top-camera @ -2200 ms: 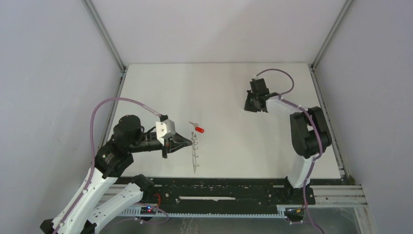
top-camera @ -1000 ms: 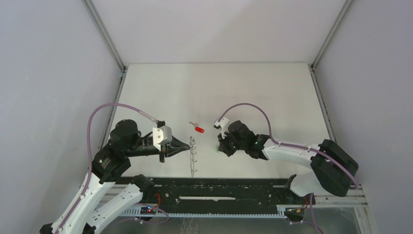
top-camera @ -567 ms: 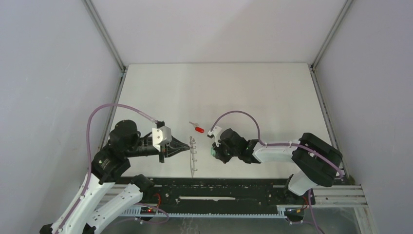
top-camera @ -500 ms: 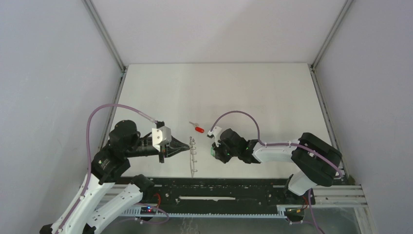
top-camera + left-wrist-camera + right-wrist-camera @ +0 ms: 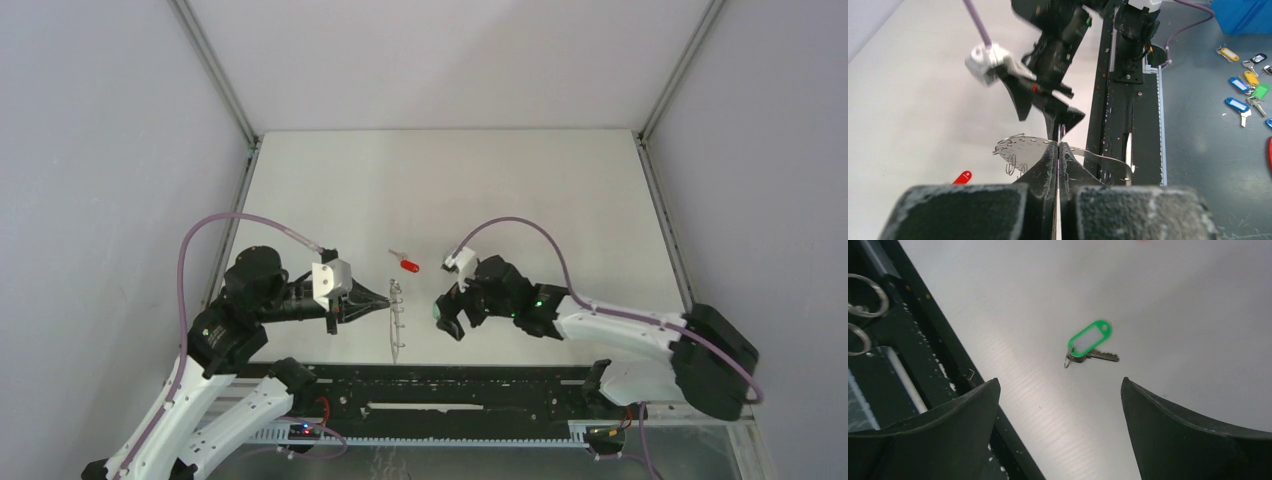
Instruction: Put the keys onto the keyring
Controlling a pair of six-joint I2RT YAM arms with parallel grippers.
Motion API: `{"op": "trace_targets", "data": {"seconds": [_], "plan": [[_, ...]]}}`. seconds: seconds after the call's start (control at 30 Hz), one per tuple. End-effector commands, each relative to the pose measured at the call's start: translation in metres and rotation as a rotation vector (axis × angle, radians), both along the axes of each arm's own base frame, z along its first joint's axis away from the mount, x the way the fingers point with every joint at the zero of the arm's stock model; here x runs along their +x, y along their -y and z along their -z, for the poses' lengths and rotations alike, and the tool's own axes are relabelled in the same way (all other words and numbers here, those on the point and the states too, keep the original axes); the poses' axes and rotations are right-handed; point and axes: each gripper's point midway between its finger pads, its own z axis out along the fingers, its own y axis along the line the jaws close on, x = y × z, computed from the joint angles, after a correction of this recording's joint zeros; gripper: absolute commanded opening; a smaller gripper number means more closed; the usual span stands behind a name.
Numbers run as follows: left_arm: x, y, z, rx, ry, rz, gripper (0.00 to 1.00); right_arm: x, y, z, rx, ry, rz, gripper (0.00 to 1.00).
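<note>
My left gripper [image 5: 388, 296] is shut on the keyring [image 5: 398, 322], a thin metal strip with small wire rings, and holds it well above the table. In the left wrist view the jaws [image 5: 1059, 145] pinch the keyring [image 5: 1020, 150] at a ring. The red-headed key [image 5: 408, 266] lies on the table beyond it, and also shows as the red key [image 5: 962, 177]. My right gripper [image 5: 446, 316] is open, right of the keyring. Below and between its fingers [image 5: 1059, 381] the green-headed key [image 5: 1089, 343] lies flat on the table. In the top view the gripper hides it.
The black base rail [image 5: 450, 395] runs along the table's near edge, close beside both grippers. Metal frame posts [image 5: 662, 190] bound the table's sides. Beyond the rail, several coloured key tags [image 5: 1248, 95] lie on the floor.
My right gripper has opened and the green key now lies loose on the table. The right arm has moved left and toward the near rail. The left arm has not moved.
</note>
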Motion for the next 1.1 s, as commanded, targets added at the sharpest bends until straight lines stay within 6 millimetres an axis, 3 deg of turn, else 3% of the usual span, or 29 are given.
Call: {"op": "trace_targets", "data": {"seconds": [0.0,0.07,0.13,0.2,0.33,0.4,0.47,0.53,0.77,1.07], "plan": [[-0.003,0.0,-0.017,-0.034,0.057,0.021,0.0,0.018,0.022,-0.061,0.124,0.07,0.121,1.0],[-0.003,0.0,-0.02,-0.037,0.063,0.018,0.0,0.031,0.033,-0.077,0.26,-0.014,0.3,1.0],[-0.002,0.0,-0.022,-0.038,0.069,0.015,0.0,0.025,0.035,-0.066,0.263,-0.105,0.278,1.0],[0.0,-0.001,-0.024,-0.039,0.073,0.005,0.0,0.032,0.043,-0.053,0.202,-0.127,0.325,0.98],[0.001,-0.001,-0.024,-0.038,0.061,-0.005,0.0,0.035,0.037,-0.059,0.246,0.017,0.33,0.92],[0.001,-0.001,-0.023,-0.033,0.056,-0.007,0.0,0.029,0.027,-0.045,0.189,0.061,0.308,0.83],[0.001,-0.001,-0.02,-0.027,0.047,-0.008,0.0,0.022,0.015,-0.025,0.14,0.046,0.267,0.6],[0.001,-0.001,-0.017,-0.022,0.034,-0.006,0.0,0.018,0.005,-0.004,0.101,0.031,0.234,0.46],[0.001,0.0,-0.015,-0.021,0.016,-0.006,0.0,0.02,-0.024,0.011,0.088,0.118,0.157,0.48],[0.002,0.001,-0.016,-0.027,0.019,-0.007,0.0,0.029,-0.03,0.027,0.063,0.12,0.14,0.48]]}}
